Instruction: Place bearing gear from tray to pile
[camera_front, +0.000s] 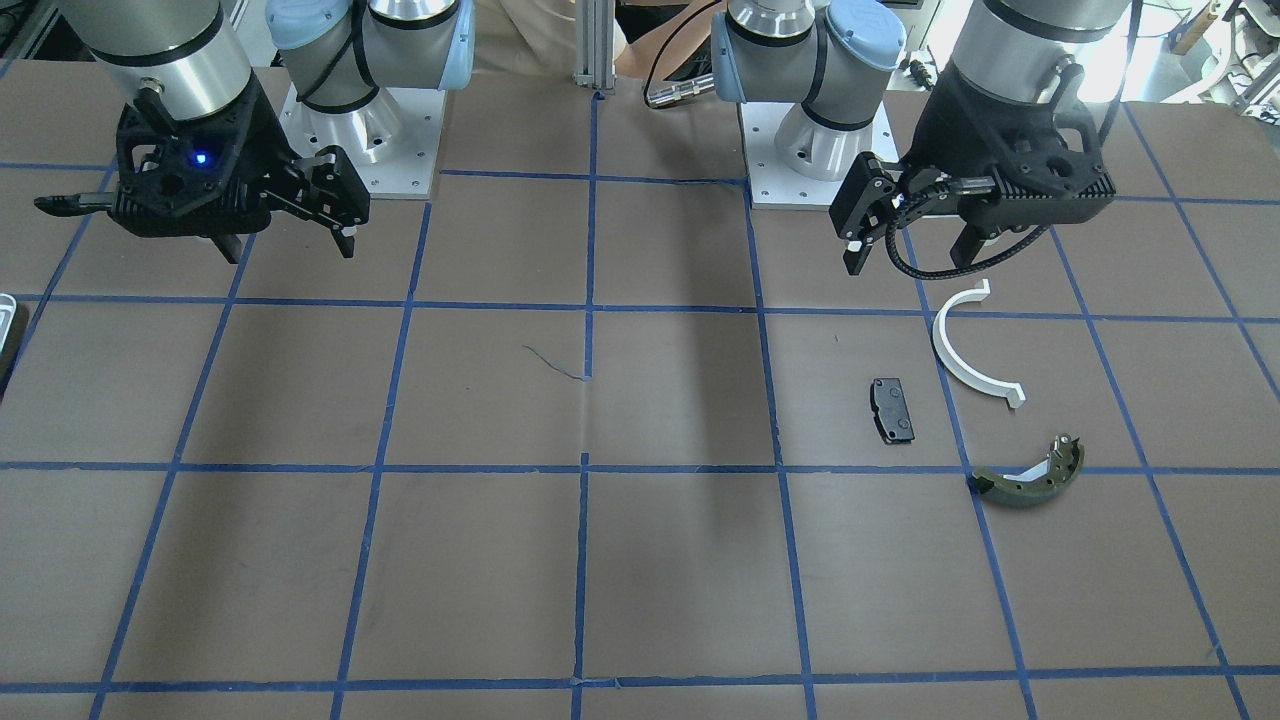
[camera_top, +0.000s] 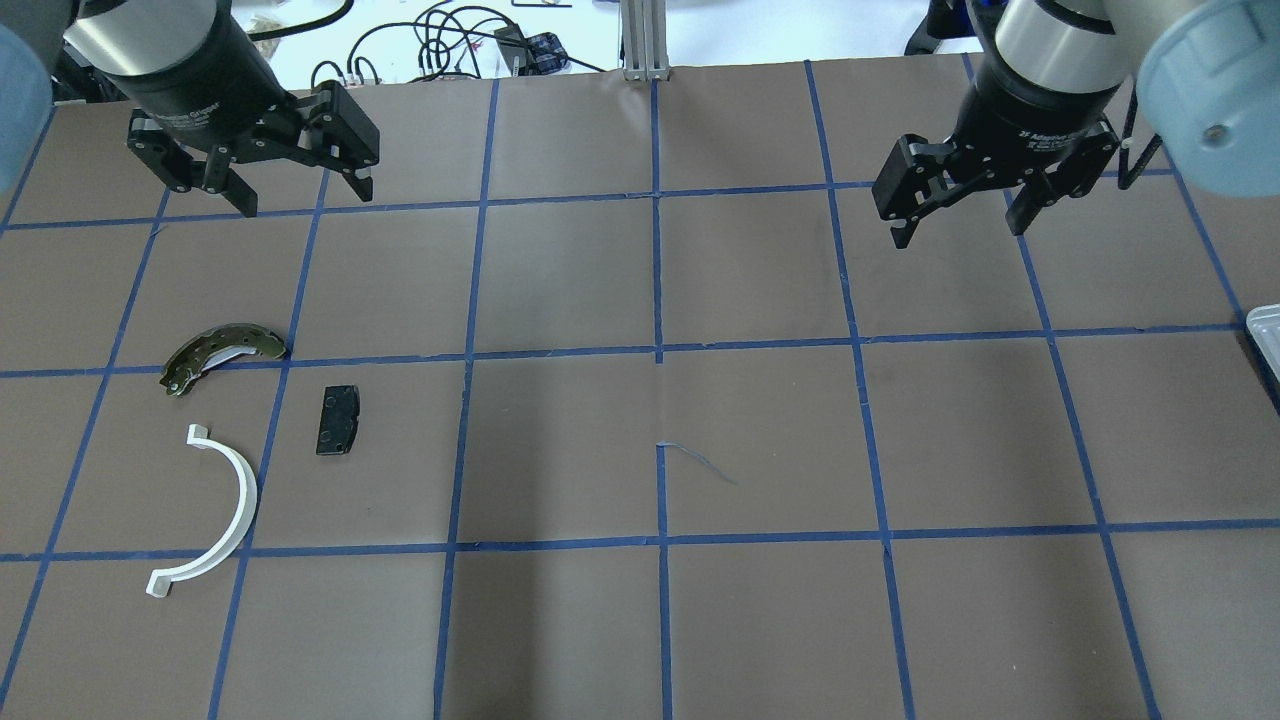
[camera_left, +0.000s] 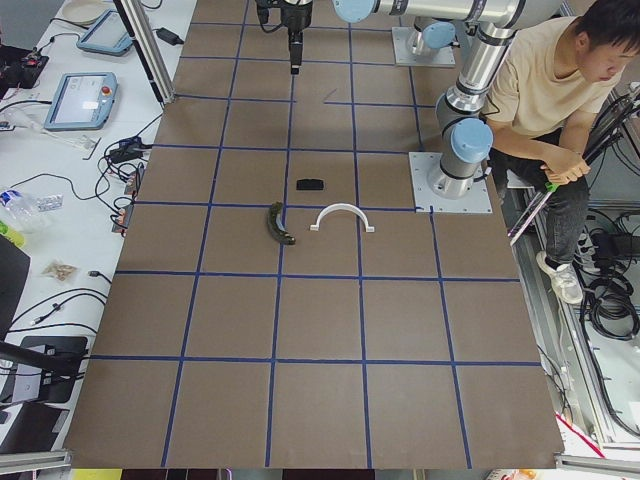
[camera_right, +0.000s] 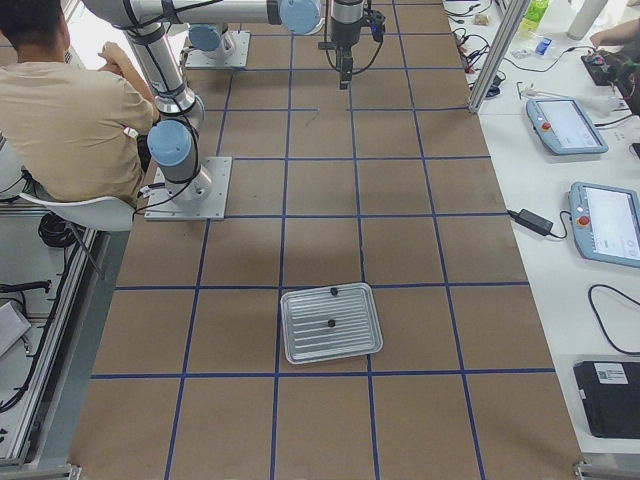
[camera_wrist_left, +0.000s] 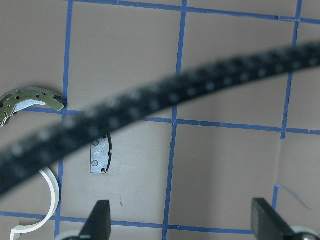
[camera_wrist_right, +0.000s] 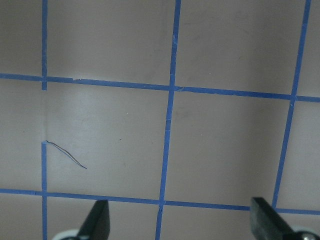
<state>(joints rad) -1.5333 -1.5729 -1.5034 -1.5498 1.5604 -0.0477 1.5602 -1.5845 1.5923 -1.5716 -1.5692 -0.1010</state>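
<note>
— At the robot's right end of the bench, the tray (camera_right: 350, 340) holds two small black round pieces (camera_right: 333, 291). I take the middle one for the bearing gear (camera_right: 330, 323).
— Which arm is nearer?
— The right. The right end effector (camera_top: 960, 228) hangs released and empty, and the tray lies off to its right. The left end effector (camera_top: 303, 198), also spread and empty, hovers near the pile (camera_top: 337, 420).
— Any long axis?
— None; it looks round.
</note>
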